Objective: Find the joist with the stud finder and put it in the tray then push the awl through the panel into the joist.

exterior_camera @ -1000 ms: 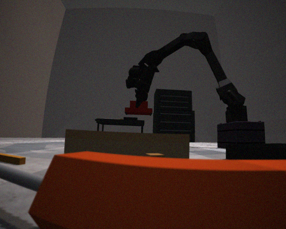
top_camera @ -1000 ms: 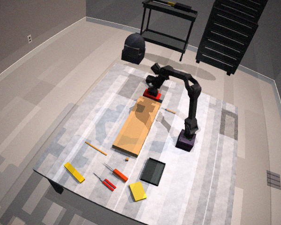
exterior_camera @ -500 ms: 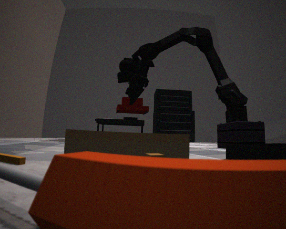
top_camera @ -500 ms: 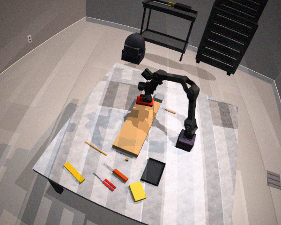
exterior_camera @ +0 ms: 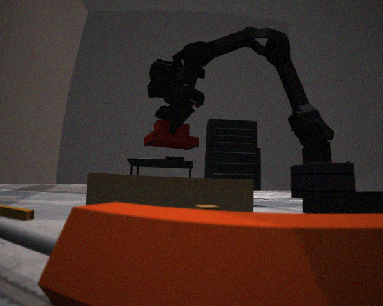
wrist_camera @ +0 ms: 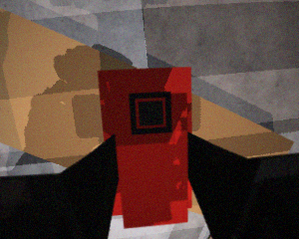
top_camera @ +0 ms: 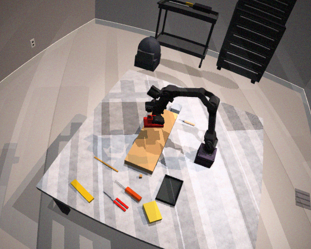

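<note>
My gripper (top_camera: 157, 119) (exterior_camera: 173, 130) (wrist_camera: 149, 135) is shut on the red stud finder (top_camera: 148, 123) (exterior_camera: 165, 140) (wrist_camera: 153, 174). The stud finder hangs level in the air above the far part of the wooden floor panel (top_camera: 143, 151) (exterior_camera: 135, 189) (wrist_camera: 27, 47), with a gap beneath it. Its black square window (wrist_camera: 150, 114) shows a thin red outline. The dark tray (top_camera: 168, 190) lies in front of the panel's near end and holds nothing. A thin tool with a pale wooden handle (top_camera: 188, 123), apparently the awl, lies right of the panel. The joist is hidden.
An orange-handled screwdriver (top_camera: 133, 194) (exterior_camera: 185, 257), red-handled pliers-like tool (top_camera: 119, 204), yellow block (top_camera: 152, 211), yellow bar (top_camera: 82, 190), thin orange stick (top_camera: 105, 164) and small wooden cube (top_camera: 140, 176) lie near the front. A grey block (top_camera: 175, 108) stands by the panel's far end.
</note>
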Available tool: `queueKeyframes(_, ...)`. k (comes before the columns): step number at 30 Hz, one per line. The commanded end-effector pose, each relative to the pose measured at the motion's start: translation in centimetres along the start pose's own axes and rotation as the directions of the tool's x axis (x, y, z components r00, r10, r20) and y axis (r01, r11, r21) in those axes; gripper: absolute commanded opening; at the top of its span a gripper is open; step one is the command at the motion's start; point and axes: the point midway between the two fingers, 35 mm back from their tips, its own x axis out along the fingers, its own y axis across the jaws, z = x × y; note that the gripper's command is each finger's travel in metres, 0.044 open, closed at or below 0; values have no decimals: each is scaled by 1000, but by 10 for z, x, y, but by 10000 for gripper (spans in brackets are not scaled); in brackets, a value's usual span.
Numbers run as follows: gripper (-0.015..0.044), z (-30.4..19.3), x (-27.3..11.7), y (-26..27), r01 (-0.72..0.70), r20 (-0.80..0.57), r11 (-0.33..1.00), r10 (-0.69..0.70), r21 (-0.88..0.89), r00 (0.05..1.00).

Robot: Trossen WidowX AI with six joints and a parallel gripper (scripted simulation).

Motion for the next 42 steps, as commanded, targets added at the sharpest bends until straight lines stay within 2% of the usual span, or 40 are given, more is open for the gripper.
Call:
queueKeyframes(1, 0, 11, 0, 23, -8, 13, 998, 8, -55, 1000)
queueKeyframes(21, 0, 31, 14, 152, -98, -4, 929, 104, -356, 995)
queueKeyframes(42, 0, 6, 14, 285, -180, -50, 753, 192, -634, 980)
